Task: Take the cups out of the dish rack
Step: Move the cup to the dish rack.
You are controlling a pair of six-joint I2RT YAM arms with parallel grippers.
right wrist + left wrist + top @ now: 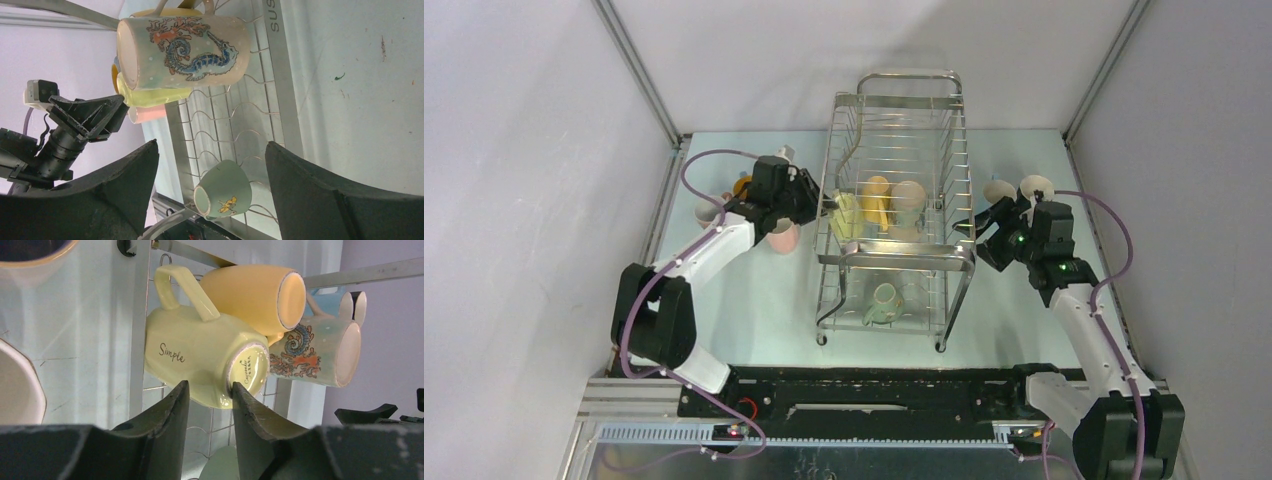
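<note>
The chrome dish rack (pixel 955 150) stands mid-table. Its upper tier holds a pale yellow mug (pixel 849 212) (pixel 195 350) marked "Simple", an orange-yellow mug (pixel 876 195) (pixel 245 295) and a seahorse-patterned mug (pixel 909 195) (pixel 185 50). A pale green cup (pixel 884 303) (pixel 222 190) lies on the lower tier. My left gripper (pixel 829 205) (pixel 210 395) reaches in from the rack's left side, its fingertips parting at the pale yellow mug's base edge. My right gripper (pixel 969 228) (pixel 212 165) is wide open and empty at the rack's right side.
Several cups stand on the table left of the rack, among them a pink one (pixel 782 238) and an orange one (pixel 742 185). Two cream cups (pixel 999 190) (pixel 1036 186) stand right of the rack, just behind my right gripper. Side walls close the table in.
</note>
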